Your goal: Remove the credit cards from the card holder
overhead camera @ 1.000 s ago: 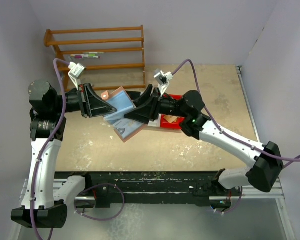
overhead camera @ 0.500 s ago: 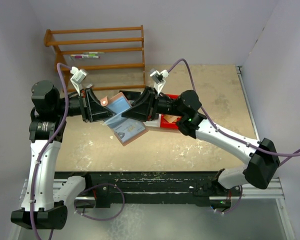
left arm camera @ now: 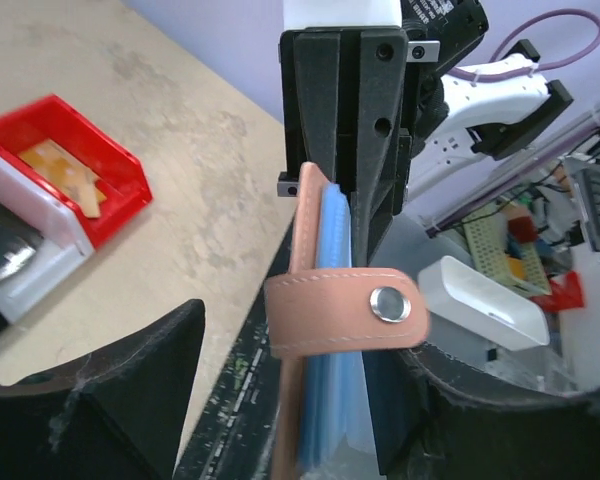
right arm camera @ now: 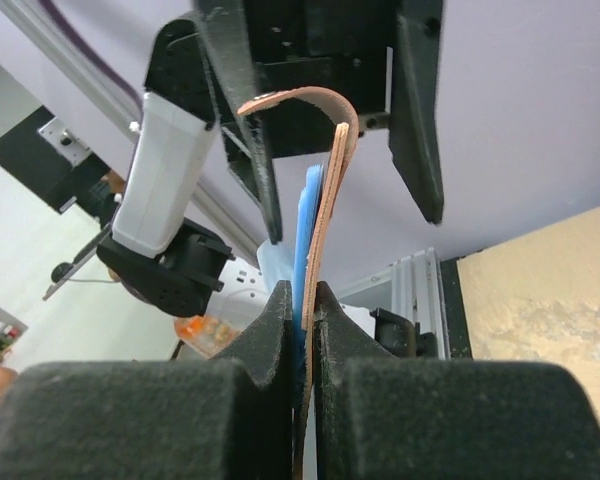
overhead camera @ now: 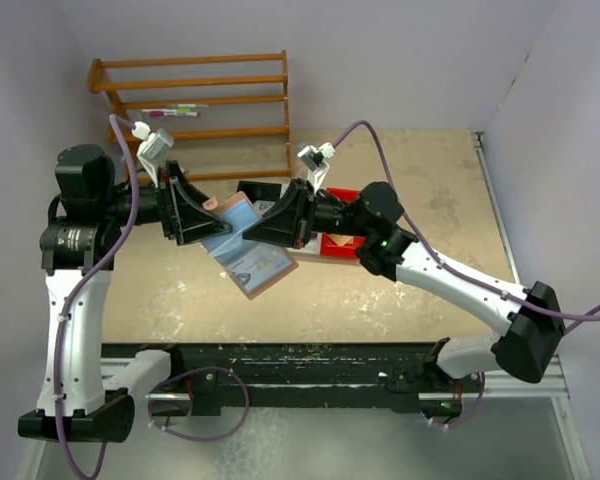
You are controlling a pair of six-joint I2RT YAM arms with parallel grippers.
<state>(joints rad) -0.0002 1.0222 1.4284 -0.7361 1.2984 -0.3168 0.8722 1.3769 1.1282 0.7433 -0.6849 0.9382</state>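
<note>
Nearest you, both arm bases sit at the near edge of the tabletop (overhead camera: 380, 290), and the two arms reach inward until they meet over its left-centre.

Between them you find the card holder (overhead camera: 258, 262), held up off the surface and hanging partly unfolded. Its pinkish-brown outside and light blue lining (left arm camera: 335, 250) both show.

Your right end effector (right arm camera: 302, 295) is closed on it. In the right wrist view the two pads pinch one edge of the leather with no gap showing.

Your left end effector (overhead camera: 208, 215) stands open. Its fingers are spread to either side of the holder's other end, and the holder sits closer to one finger than the other. The strap tab (left arm camera: 345, 318), with its metal snap, wraps across that edge in the left wrist view.

You cannot tell from these views whether any cards sit inside the holder.

Farther back, just beyond the right end effector, a red bin (left arm camera: 110, 208) rests on the tabletop. Several small tan and yellow pieces lie inside it. A white bin (left arm camera: 40, 270) touches the red bin's side, and a black bin (overhead camera: 255, 190) comes after that.

Farthest away, at the back left, a wooden rack (overhead camera: 195, 75) stands against the wall, with a few thin coloured items (overhead camera: 175, 112) on one shelf.
</note>
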